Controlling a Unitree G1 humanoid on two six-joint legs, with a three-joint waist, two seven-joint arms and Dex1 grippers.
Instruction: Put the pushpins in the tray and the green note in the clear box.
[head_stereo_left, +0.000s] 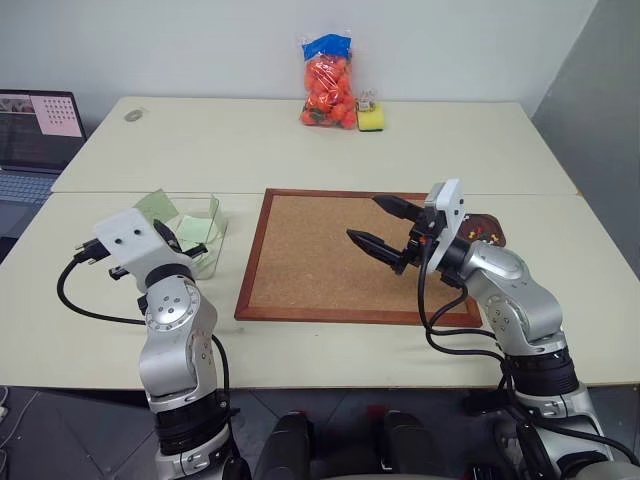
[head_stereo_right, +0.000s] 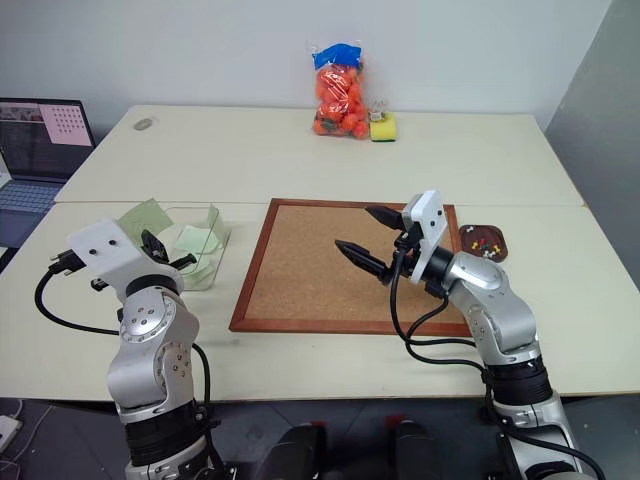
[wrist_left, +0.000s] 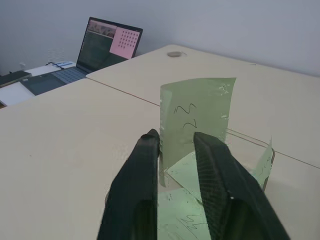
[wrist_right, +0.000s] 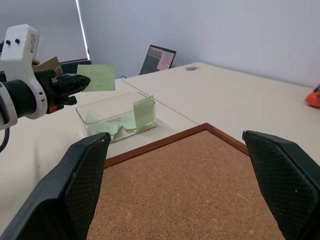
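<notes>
- The left gripper (wrist_left: 175, 145) pinches an upright green note (wrist_left: 197, 117) between its fingers, just above the clear box (head_stereo_left: 205, 240), where other green slips lie.
- The corkboard (head_stereo_left: 320, 255) sits mid-table.
- The right gripper (head_stereo_left: 385, 228) hovers over it, jaws spread wide and empty.
- The tray (head_stereo_left: 490, 232) with pushpins (head_stereo_right: 478, 240) rests beside the board's right edge.

On the pale surface (head_stereo_left: 300, 150) a corkboard (head_stereo_left: 330, 255) lies in the middle. The right tool (head_stereo_left: 385, 228) hovers over it, fingers spread wide. The left tool (head_stereo_left: 168, 235) holds a green note (head_stereo_left: 153, 207) over the clear box (head_stereo_left: 205, 235). The tray (head_stereo_left: 490, 232) sits beside the board's right edge.
</notes>
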